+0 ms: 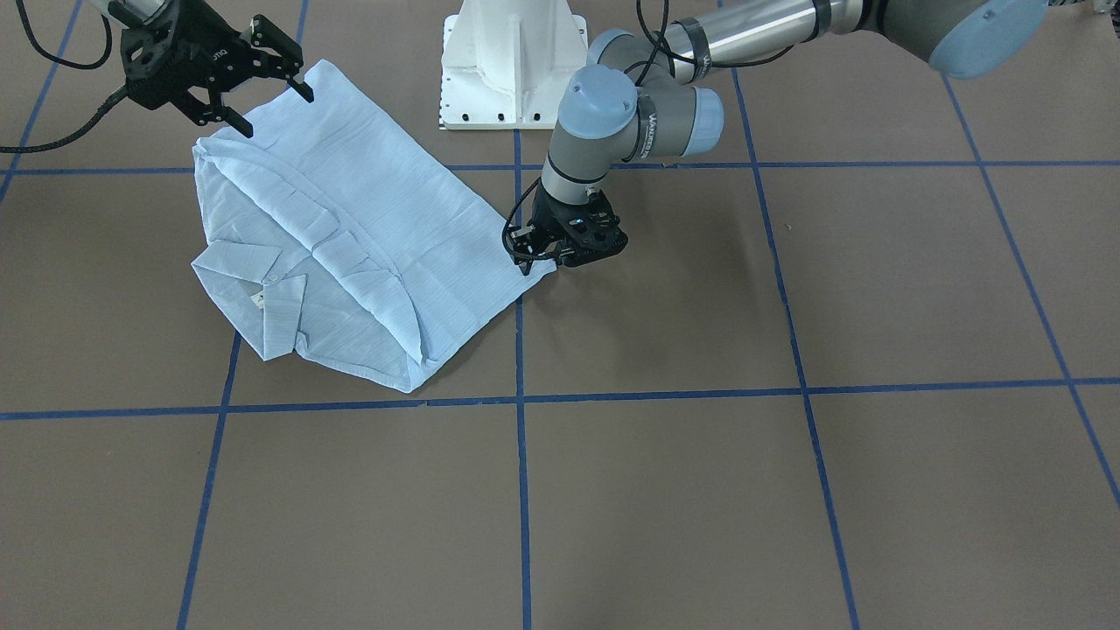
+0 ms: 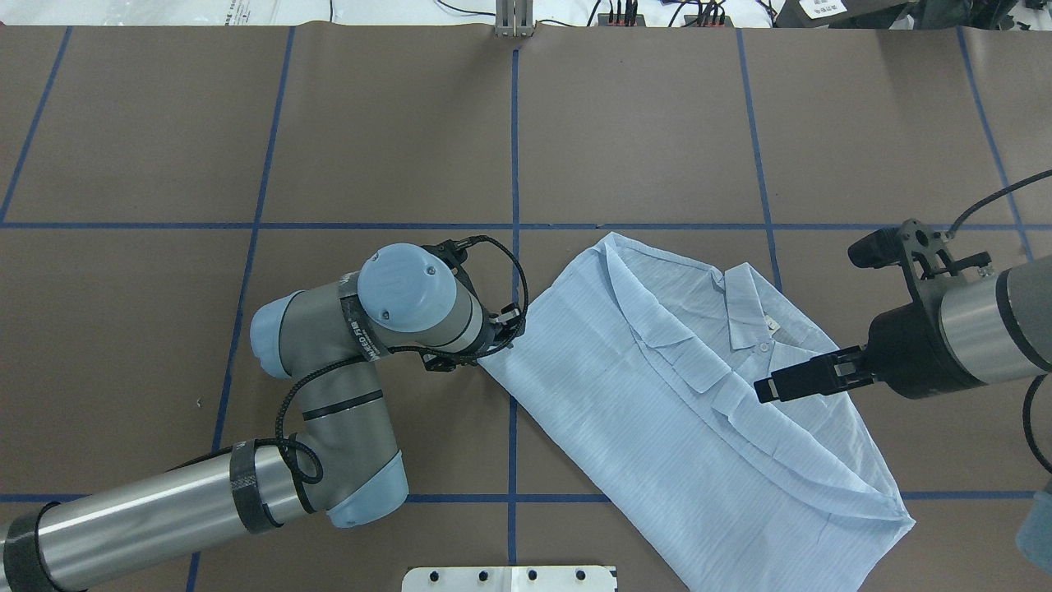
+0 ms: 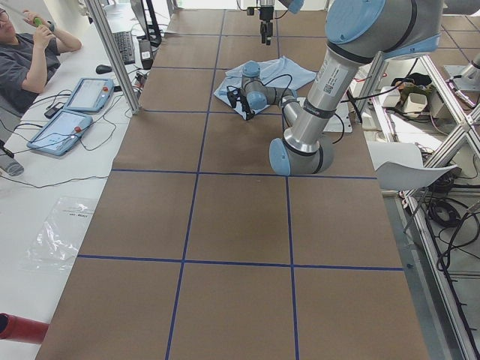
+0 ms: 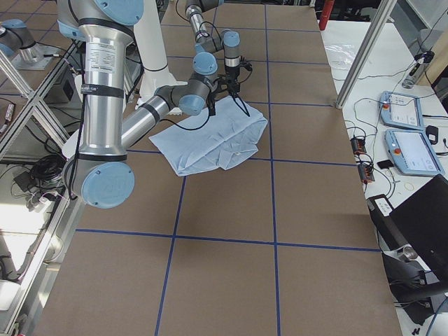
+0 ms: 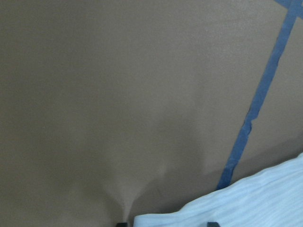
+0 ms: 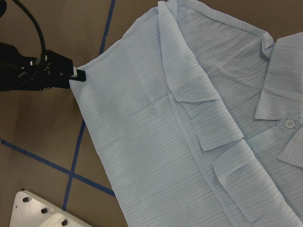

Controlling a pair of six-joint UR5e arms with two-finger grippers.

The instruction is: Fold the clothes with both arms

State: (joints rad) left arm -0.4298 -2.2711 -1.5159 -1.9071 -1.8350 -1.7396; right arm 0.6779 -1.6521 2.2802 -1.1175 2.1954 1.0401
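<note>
**Shirt point(image 1: 376, 219) partly folded, crosswise fold left**

Flat on table point(image 1: 787, 490), toward robot's right, collar up, sides tucked in. Left gripper point(image 1: 532, 255) low at nearest corner, jaws apart astride the cloth edge. Right gripper point(image 1: 261, 103) spread wide, hovering above far edge. Probably about halfway.

The brown desk point(image 5: 94, 94) fills most of the view. A blue tape line point(image 5: 259, 97) runs over it, and the striped shirt point(image 5: 246, 201) covers the line's lower end.
</note>
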